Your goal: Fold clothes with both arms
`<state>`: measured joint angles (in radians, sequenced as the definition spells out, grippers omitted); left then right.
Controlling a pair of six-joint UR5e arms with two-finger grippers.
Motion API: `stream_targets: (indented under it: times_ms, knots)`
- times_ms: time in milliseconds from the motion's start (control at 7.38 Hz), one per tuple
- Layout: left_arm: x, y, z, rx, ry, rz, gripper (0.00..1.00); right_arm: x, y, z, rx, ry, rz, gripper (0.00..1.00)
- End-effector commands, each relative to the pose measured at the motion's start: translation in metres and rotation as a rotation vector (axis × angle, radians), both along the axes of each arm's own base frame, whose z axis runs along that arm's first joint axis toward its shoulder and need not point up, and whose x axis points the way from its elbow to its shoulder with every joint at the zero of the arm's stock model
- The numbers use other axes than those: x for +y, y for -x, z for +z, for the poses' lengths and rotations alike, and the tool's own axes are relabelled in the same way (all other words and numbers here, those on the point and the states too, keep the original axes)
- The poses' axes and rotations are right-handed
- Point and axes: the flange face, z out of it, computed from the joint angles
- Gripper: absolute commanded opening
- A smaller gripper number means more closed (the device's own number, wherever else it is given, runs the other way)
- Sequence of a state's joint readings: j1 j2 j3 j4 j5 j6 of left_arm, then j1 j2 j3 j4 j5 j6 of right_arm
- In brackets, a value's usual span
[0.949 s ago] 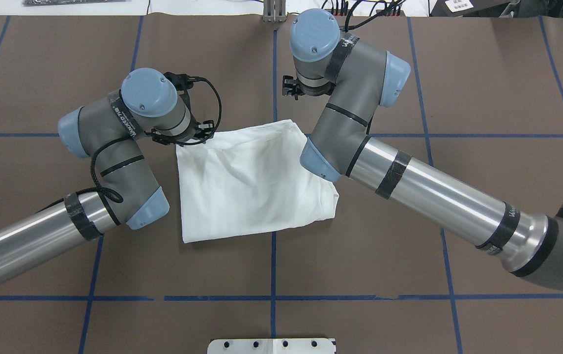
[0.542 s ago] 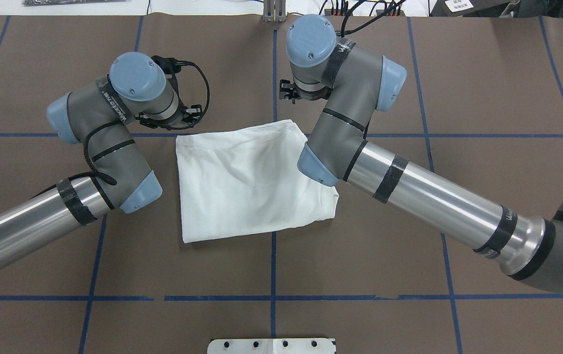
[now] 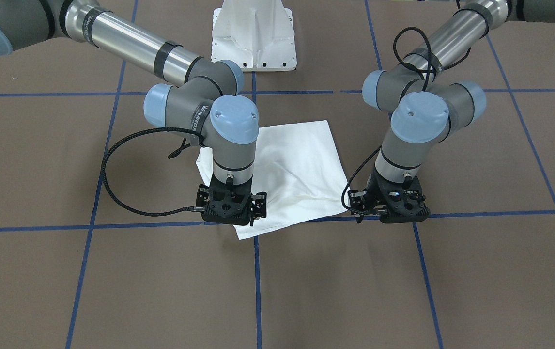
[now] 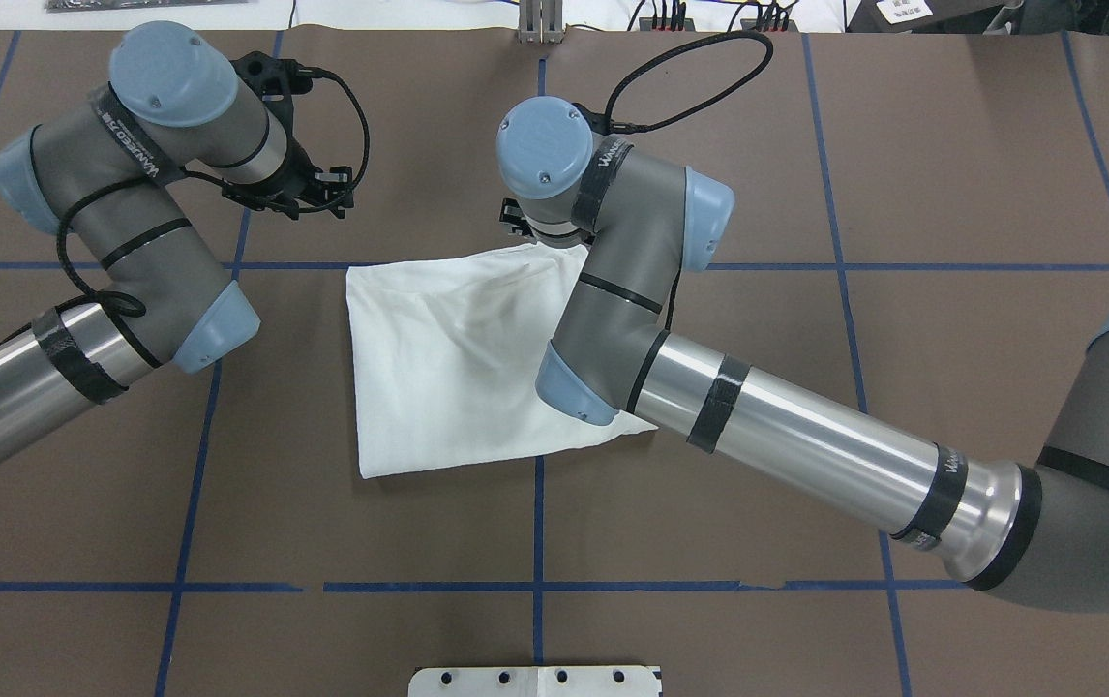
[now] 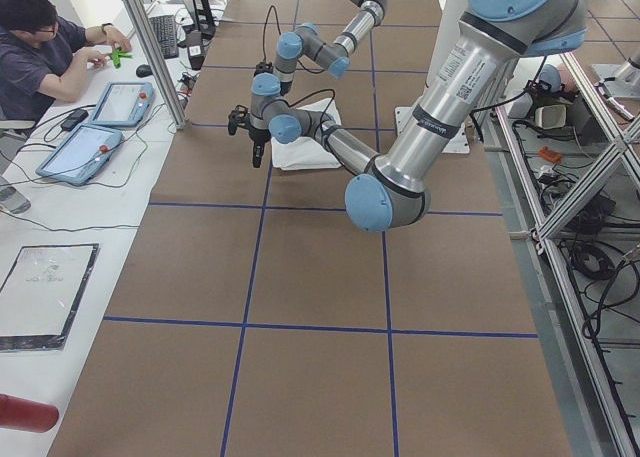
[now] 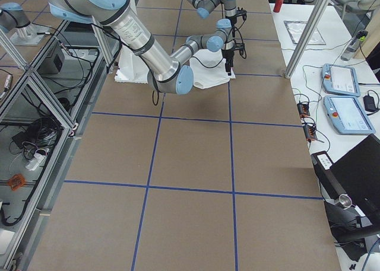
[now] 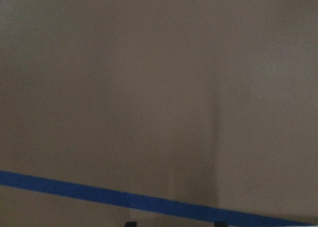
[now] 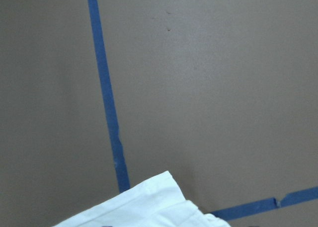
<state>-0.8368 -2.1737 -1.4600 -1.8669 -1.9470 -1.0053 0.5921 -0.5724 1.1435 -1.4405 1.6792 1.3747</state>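
The white shirt (image 4: pixel 448 358) lies folded into a rough square on the brown table (image 4: pixel 951 174); no print shows. It also shows in the front view (image 3: pixel 301 160). My left gripper (image 4: pixel 291 189) hangs over bare table beyond the shirt's far left corner, clear of it (image 3: pixel 396 213). Its wrist view shows only table and blue tape, with two dark fingertips (image 7: pixel 130 223) set apart at the bottom edge. My right gripper (image 4: pixel 519 221) hangs over the shirt's far right corner (image 3: pixel 231 217). Its wrist view shows that corner (image 8: pixel 149 204) lying flat, ungripped.
Blue tape lines (image 4: pixel 537 145) grid the table. The white pedestal base (image 3: pixel 253 34) stands at the robot's side of the table. A metal post (image 4: pixel 537 21) stands at the far edge. An operator (image 5: pixel 40 47) sits at a side desk with tablets (image 5: pixel 95 127).
My left gripper has drawn away from the shirt's far left corner, to the left and farther out. My right wrist has swung left, over the shirt's far right corner. The shirt has not moved.
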Motion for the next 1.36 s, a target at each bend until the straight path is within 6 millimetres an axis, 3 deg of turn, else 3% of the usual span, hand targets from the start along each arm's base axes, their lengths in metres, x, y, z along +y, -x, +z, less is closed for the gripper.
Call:
stream_targets:
  times_ms: [0, 271, 407, 678, 814, 949, 1220]
  knots:
    - [0.000, 0.004, 0.001, 0.001, -0.003, 0.004, 0.61, 0.006, 0.020, -0.009, -0.023, 0.078, 0.087, 0.71]
    - [0.001, 0.005, 0.001, 0.002, -0.005, 0.004, 0.61, 0.001, 0.031, -0.016, -0.023, 0.118, 0.126, 0.58]
    - [0.004, 0.008, 0.000, 0.006, -0.009, 0.004, 0.61, 0.000, 0.032, -0.013, -0.017, 0.124, 0.130, 0.55]
    - [0.008, 0.011, -0.004, 0.013, -0.017, 0.004, 0.61, 0.004, 0.040, -0.004, -0.001, 0.133, 0.124, 0.40]
    - [0.008, 0.012, -0.005, 0.014, -0.018, 0.004, 0.61, 0.004, 0.040, -0.004, -0.001, 0.135, 0.126, 0.23]
    - [0.009, 0.012, -0.007, 0.016, -0.021, 0.004, 0.61, 0.004, 0.040, -0.004, -0.002, 0.141, 0.133, 0.00]
    - [0.010, 0.013, -0.010, 0.021, -0.025, 0.004, 0.62, 0.003, 0.038, -0.005, -0.002, 0.136, 0.125, 0.00]
